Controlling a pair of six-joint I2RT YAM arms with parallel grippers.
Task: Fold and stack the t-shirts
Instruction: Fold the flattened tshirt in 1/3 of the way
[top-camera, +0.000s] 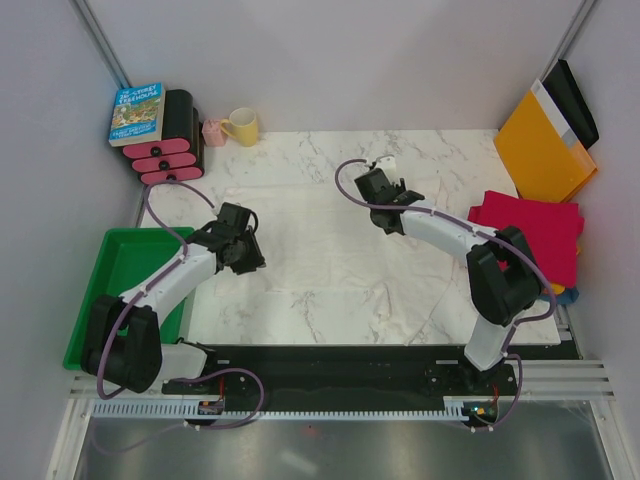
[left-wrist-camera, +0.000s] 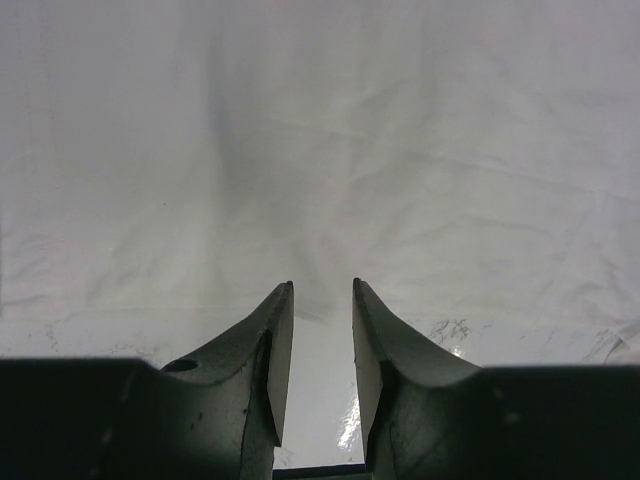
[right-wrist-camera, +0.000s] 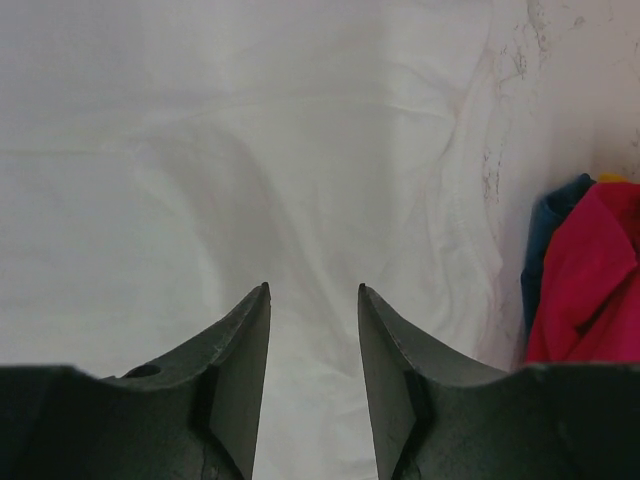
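Observation:
A large white t-shirt (top-camera: 330, 260) lies spread and wrinkled on the marbled tabletop (top-camera: 300, 155). My left gripper (top-camera: 247, 252) is open and empty at the shirt's left edge. In the left wrist view the fingertips are over the shirt (left-wrist-camera: 320, 150) and its near edge runs just behind them. My right gripper (top-camera: 385, 203) is open and empty over the shirt's far right part. The right wrist view shows that gripper (right-wrist-camera: 313, 288) with white cloth (right-wrist-camera: 250, 150) under it. A folded crimson shirt (top-camera: 530, 232) tops a pile at the right edge, with orange (top-camera: 553, 290) and dark blue (top-camera: 568, 296) beneath.
A green bin (top-camera: 120, 275) sits off the table's left edge. A book (top-camera: 137, 112) on a black and pink rack (top-camera: 170, 140), a pink cup (top-camera: 213, 131) and a yellow mug (top-camera: 243, 126) stand at the back left. An orange-yellow envelope (top-camera: 540, 150) leans at the back right.

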